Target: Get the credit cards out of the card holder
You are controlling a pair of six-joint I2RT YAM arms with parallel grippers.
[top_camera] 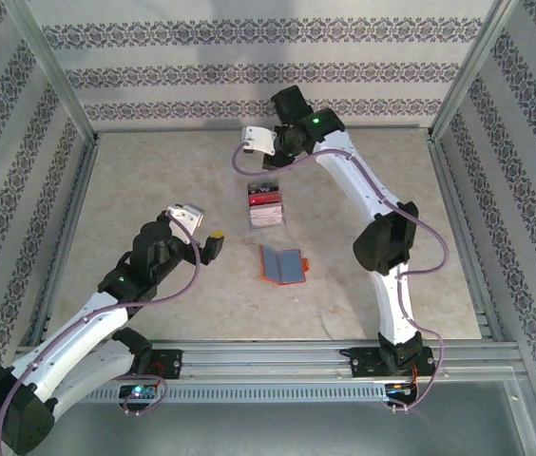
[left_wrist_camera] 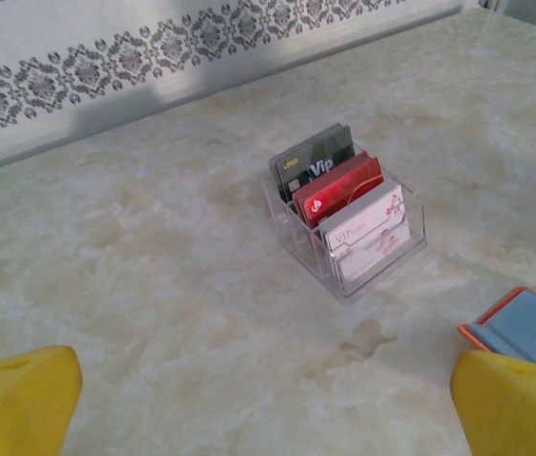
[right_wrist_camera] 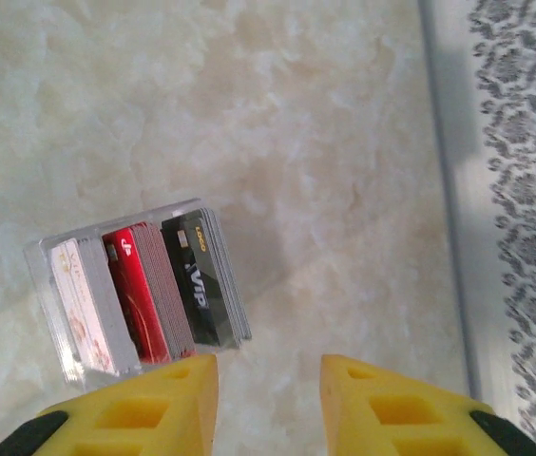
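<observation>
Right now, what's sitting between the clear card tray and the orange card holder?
Nothing: the top external view shows bare marble tabletop between the clear card tray and the open orange card holder; they lie apart.

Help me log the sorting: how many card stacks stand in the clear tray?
3. In the clear tray: a black VIP stack at the far end, a red stack in the middle, a pale stack at the near end. Single cards within stacks may be hidden.
</observation>
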